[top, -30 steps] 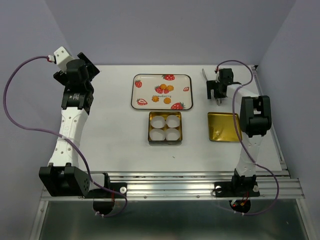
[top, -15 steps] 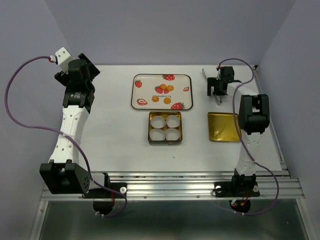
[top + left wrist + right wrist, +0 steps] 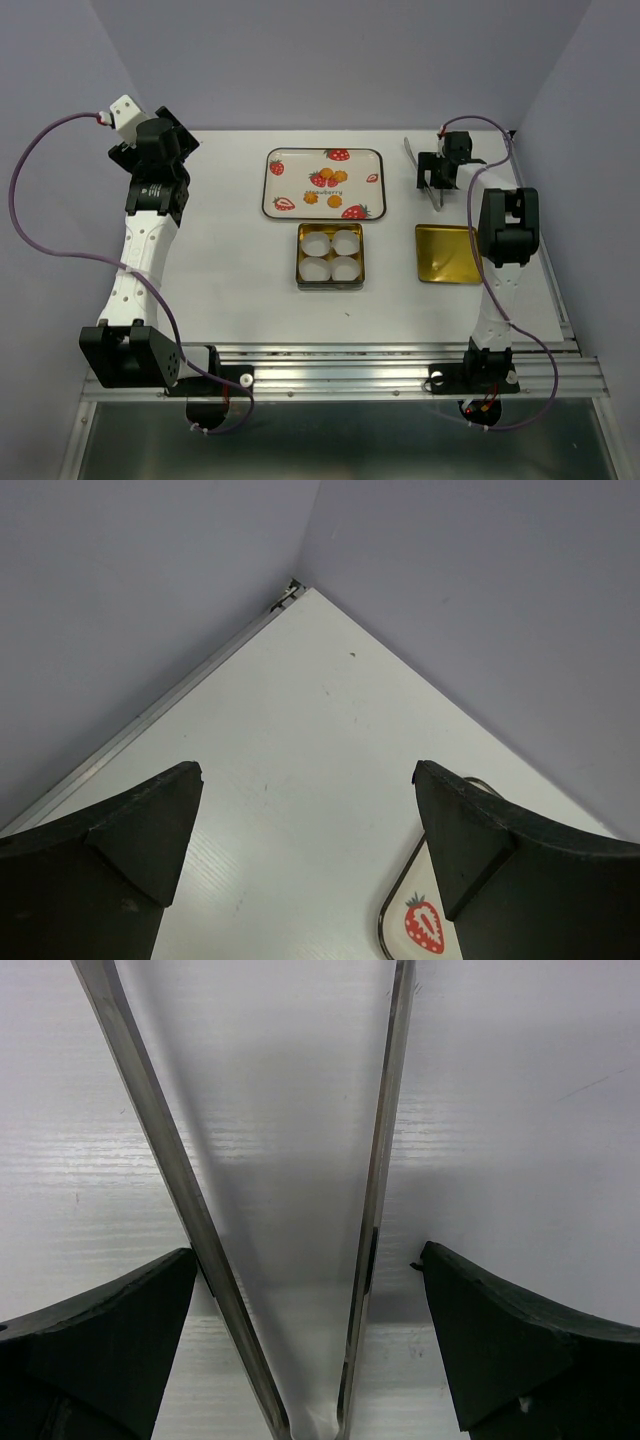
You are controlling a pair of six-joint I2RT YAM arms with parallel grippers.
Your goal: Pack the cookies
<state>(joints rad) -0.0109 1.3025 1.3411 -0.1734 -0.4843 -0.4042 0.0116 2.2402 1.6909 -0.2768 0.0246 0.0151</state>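
Note:
Small round orange-yellow cookies (image 3: pixel 328 180) lie in a cluster on the strawberry-printed tray (image 3: pixel 287 160) at the far middle of the table. The square gold tin (image 3: pixel 302 258) with white paper cups in it stands just in front of the tray. Metal tongs (image 3: pixel 411 152) lie on the table at the far right. My right gripper (image 3: pixel 436 180) is low over them. In the right wrist view the two tong arms (image 3: pixel 175 1175) run between its open fingers (image 3: pixel 505 1345). My left gripper (image 3: pixel 178 135) is open and empty at the far left, with the tray's corner (image 3: pixel 395 920) beside its right finger.
The tin's gold lid (image 3: pixel 447 253) lies upside down on the right, in front of the tongs. Purple walls close off the back and both sides. The table's far left corner (image 3: pixel 292 586) shows in the left wrist view.
My right gripper has shifted slightly farther back and to the right over the tongs. My left arm moved a little early on, then held still.

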